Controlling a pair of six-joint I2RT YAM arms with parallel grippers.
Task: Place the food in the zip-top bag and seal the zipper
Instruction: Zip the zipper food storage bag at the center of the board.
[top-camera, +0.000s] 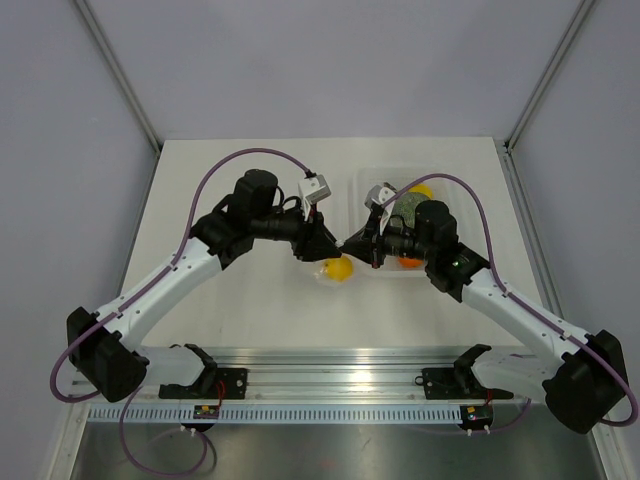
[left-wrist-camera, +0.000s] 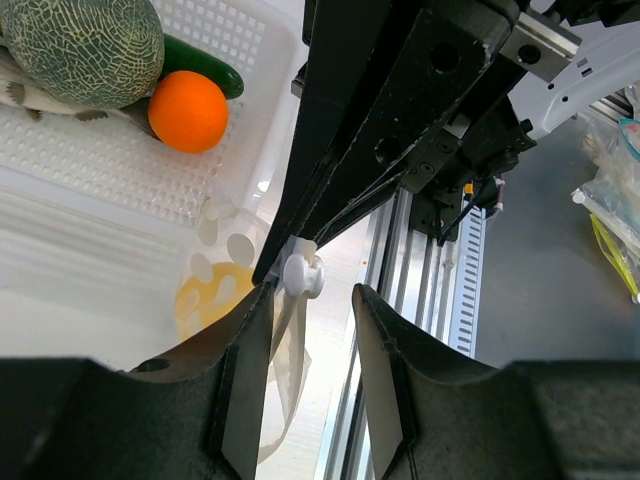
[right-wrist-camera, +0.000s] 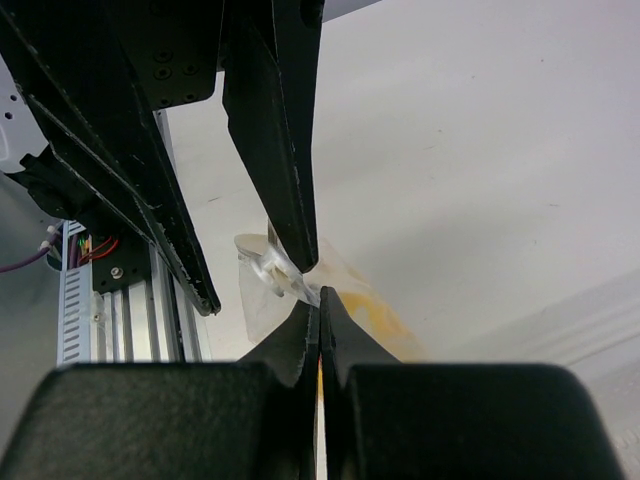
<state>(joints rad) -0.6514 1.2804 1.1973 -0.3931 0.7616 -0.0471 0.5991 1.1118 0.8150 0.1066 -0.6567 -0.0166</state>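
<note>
Crinkly clear zip-top bag (right-wrist-camera: 255, 290) pinched at its edge by right tool (right-wrist-camera: 320, 303); left tool (left-wrist-camera: 312, 292) apart around the film. Smooth yellow food (top-camera: 340, 268) shows through it, above white counter (top-camera: 250, 310).

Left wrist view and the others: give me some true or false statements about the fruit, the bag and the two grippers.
1. The yellow lemon-shaped fruit lies inside the clear plastic zip-top bag. True.
2. The round orange fruit lies on the bare table. False: it sits in the white perforated tray.
3. The right gripper is shut on the bag's edge. True.
4. The left gripper is clamped shut. False: its jaws stand apart, with the white zipper slider by their tips.
</note>
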